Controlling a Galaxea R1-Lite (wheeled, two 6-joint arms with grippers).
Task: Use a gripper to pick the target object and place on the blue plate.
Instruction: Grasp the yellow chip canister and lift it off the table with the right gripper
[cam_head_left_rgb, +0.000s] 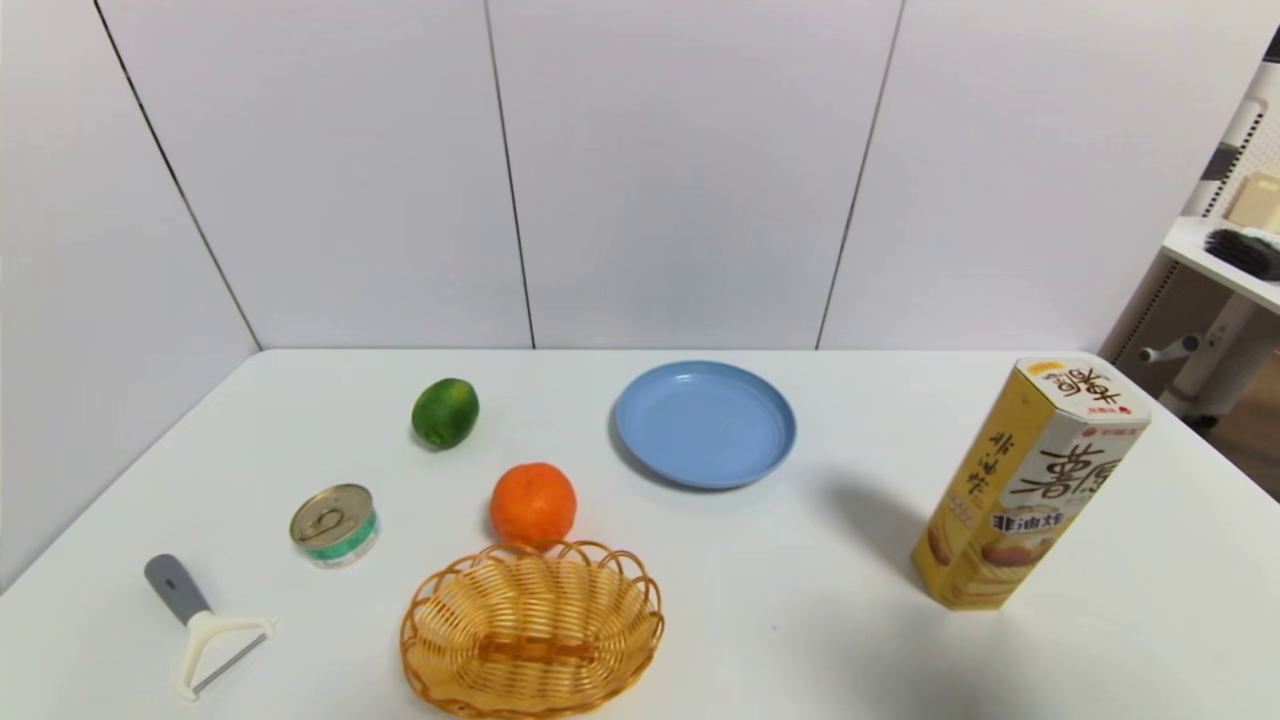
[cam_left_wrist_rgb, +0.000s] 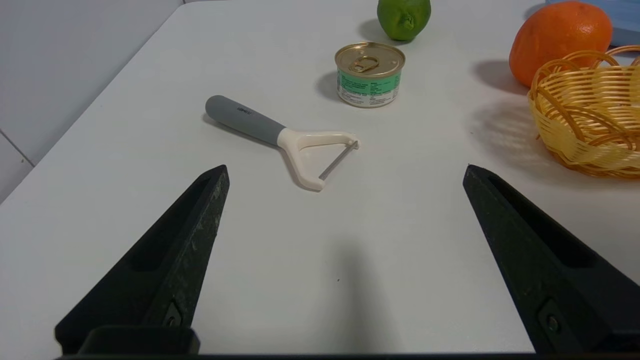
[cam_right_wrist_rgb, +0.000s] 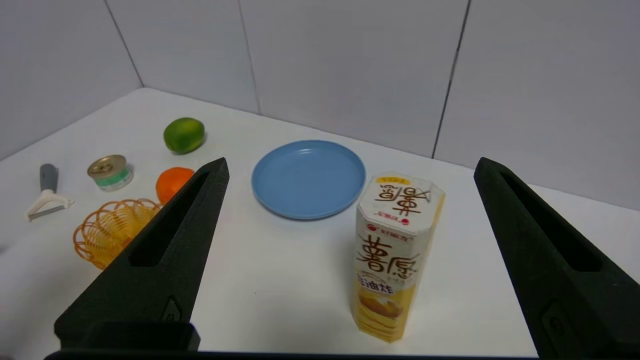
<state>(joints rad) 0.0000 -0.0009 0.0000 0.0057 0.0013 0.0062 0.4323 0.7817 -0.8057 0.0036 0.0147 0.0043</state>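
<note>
White table (cam_head_left_rgb: 760, 600) before a panelled wall, with the task's things and several others set out. Tall yellow snack box (cam_head_left_rgb: 1030, 485), hexagonal, printed with black characters and chip pictures, upright near the table's right edge, well apart from everything else and gripped by nothing. Round blue plate (cam_head_left_rgb: 705, 423), shallow and bare, toward the back at centre, to the left of the box. Orange (cam_head_left_rgb: 533, 502) just ahead of the plate's left side, touching or almost touching the back rim of a woven orange basket (cam_head_left_rgb: 532, 628) at the front centre. Lime (cam_head_left_rgb: 445, 412) farther back and to the left; small tin (cam_head_left_rgb: 334, 524) with a gold pull-tab lid and green label left of the orange; peeler (cam_head_left_rgb: 205, 625) with grey handle and cream head lying flat at the front left corner. Right gripper (cam_right_wrist_rgb: 349, 167), seen only in its own wrist view, raised above the table and facing the snack box from the near side, two black pointed fingers (cam_right_wrist_rgb: 165, 250) spread fully wide, box framed between them but farther off, nothing held. Left gripper (cam_left_wrist_rgb: 345, 172), likewise seen only in its own wrist view, low over the table's front left area, fingers wide apart and empty, peeler and tin lying ahead of the tips.
</note>
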